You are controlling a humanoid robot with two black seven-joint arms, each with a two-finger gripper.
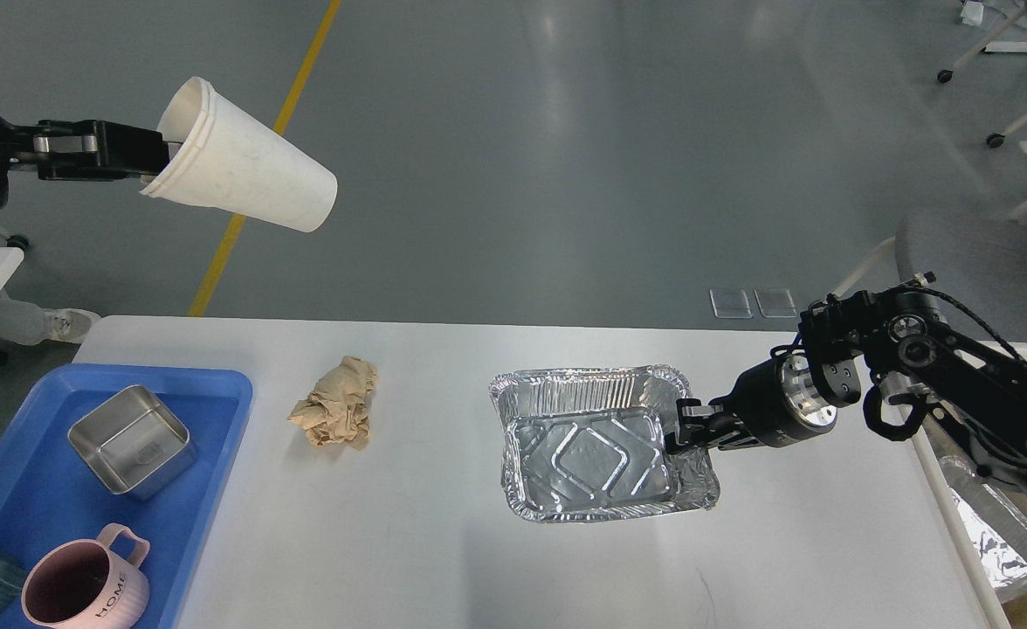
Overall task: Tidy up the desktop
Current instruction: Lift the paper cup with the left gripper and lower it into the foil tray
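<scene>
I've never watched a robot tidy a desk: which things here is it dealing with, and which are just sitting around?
In hand:
paper cup, held up by the left gripper
foil tray, gripped by the right gripper

Lying about:
crumpled brown paper
blue tray
steel box
pink mug

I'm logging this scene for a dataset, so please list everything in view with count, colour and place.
desktop: 1, white, across the foreground
tray: 1, blue, left end of desktop
tin: 1, steel, in tray
mug: 1, pink, in tray, near edge
paper wad: 1, tan, on desktop beside tray
foil pan: 1, silver, centre-right of desktop
bin: 1, cream, right edge, another foil pan inside
paper cup: 1, white, held high at left, tilted
left end effector: black, shut on paper cup rim
right end effector: black, shut on foil pan rim
</scene>
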